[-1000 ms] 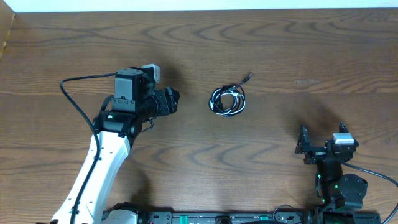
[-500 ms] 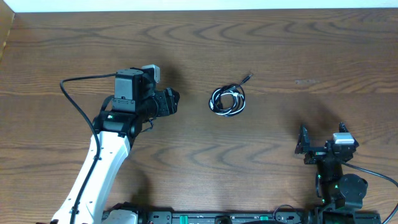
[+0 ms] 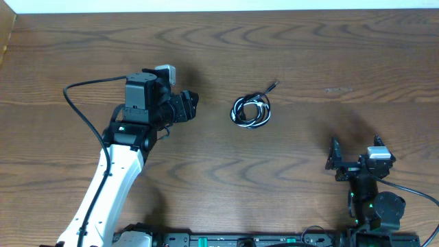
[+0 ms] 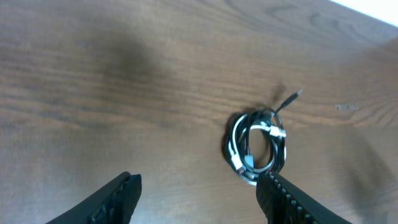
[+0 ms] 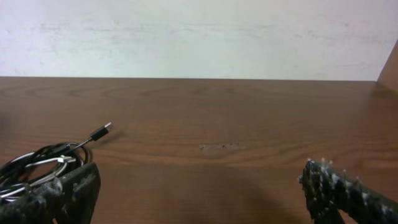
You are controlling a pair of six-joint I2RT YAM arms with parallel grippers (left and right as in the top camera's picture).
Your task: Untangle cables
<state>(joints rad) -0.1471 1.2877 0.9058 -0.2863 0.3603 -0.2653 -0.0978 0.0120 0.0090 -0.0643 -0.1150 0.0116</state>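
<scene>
The black cable (image 3: 259, 117) and the short white cable (image 3: 243, 110) lie coiled together in one small bundle on the wooden table, with a black plug end (image 3: 274, 85) sticking out to the upper right. The bundle also shows in the left wrist view (image 4: 256, 146) and at the left edge of the right wrist view (image 5: 37, 165). My left gripper (image 3: 192, 105) is open and empty, to the left of the bundle, pointing at it; its fingers show in the left wrist view (image 4: 199, 199). My right gripper (image 3: 348, 159) is open and empty near the front right; its fingers show in the right wrist view (image 5: 199, 193).
The wooden table (image 3: 329, 55) ends at a white wall along the back edge. The left arm's thick black wire (image 3: 82, 113) loops out to the left of the arm. A faint scuff mark (image 3: 337, 89) lies to the right of the bundle.
My left gripper has shifted slightly up and away from the front edge. The cable bundle and the right arm have not moved.
</scene>
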